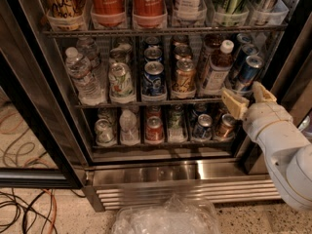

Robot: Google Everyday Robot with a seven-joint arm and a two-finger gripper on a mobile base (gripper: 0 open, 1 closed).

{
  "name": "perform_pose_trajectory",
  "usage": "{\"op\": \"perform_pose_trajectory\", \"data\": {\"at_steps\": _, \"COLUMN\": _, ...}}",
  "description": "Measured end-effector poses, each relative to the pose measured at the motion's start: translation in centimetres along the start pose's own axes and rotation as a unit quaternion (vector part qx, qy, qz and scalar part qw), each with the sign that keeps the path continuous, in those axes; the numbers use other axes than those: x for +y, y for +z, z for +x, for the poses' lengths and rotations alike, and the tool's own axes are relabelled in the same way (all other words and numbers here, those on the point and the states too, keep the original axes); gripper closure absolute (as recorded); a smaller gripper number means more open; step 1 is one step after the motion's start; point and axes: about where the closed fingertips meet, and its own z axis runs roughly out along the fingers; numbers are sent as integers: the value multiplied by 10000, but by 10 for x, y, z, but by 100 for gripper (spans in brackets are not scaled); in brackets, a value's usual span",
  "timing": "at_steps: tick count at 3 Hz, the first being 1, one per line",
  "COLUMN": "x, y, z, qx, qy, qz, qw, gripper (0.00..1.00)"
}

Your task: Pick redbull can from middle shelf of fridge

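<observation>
Redbull can (249, 71), slim, tall, blue-and-silver with a shiny top, is standing upright at the front of the far-right row, just above the jaws and close to them but not touching. The cream two-finger gripper (248, 99) is hovering at the right end of the shelf edge, its jaws standing apart and holding nothing. The can's long axis is running vertically, so the coming reach is looking like a short rise and a push inward. The grey wire middle shelf (126, 103) is carrying it beside a white-capped bottle (214, 72). Room is looking tight on the right, where the black-framed fridge (195, 191) is closing in
</observation>
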Motion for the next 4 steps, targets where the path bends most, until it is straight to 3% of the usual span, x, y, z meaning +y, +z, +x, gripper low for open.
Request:
{"op": "perform_pose_trajectory", "data": {"at_steps": 2, "x": -19, "y": 17, "z": 7, "qx": -144, "qy": -64, "qz": 372, "qw": 9992, "gripper": 37}}
{"op": "perform_pose_trajectory", "data": {"at_steps": 4, "x": -30, "y": 37, "z": 14, "qx": -109, "qy": -67, "qz": 486, "qw": 9987, "gripper": 36}}
